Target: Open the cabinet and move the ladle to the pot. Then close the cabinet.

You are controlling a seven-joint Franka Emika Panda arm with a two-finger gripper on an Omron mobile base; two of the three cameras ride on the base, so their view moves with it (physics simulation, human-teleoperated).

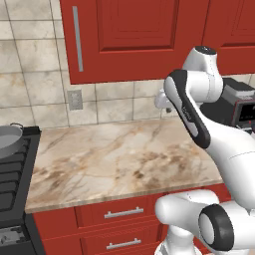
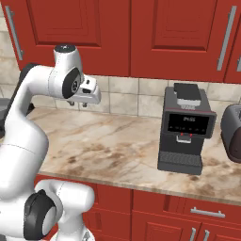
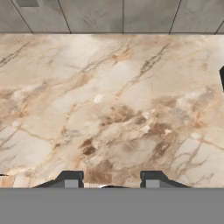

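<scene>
Dark fingertips (image 3: pixel 72 180) of the pincer (image 3: pixel 112 181) stand part-way apart at the bottom of the hand view, with nothing between them but bare marble. The pincer holds nothing and points down at the bench (image 1: pixel 119 159) from above its back half, near the tiled wall (image 1: pixel 124 102). That raised, empty pose suits a start: the arm looks parked over open bench, and judging by this the first step, reaching the door handle, has not begun.

Up and toward the bench's left end hangs the cabinet (image 1: pixel 132 37), its red panelled door shut and its long silver bar handle (image 1: pixel 77 39) running upright near the door's left edge. The ladle cannot be seen; presumably it lies behind that door. The pot (image 1: pixel 9 137) sits on the black stove (image 1: pixel 15 169) just past the bench's left edge, only its grey rim and part of the bowl in frame.

Beige veined marble covers the bench, which carries a black coffee machine (image 2: pixel 186 129) toward its right end and a dark toaster (image 2: pixel 231 132) beyond it. Red drawers (image 1: pixel 117 213) with short handles run beneath the front edge, and a wall socket (image 1: pixel 74 99) sits in the tiles below the cabinet.
</scene>
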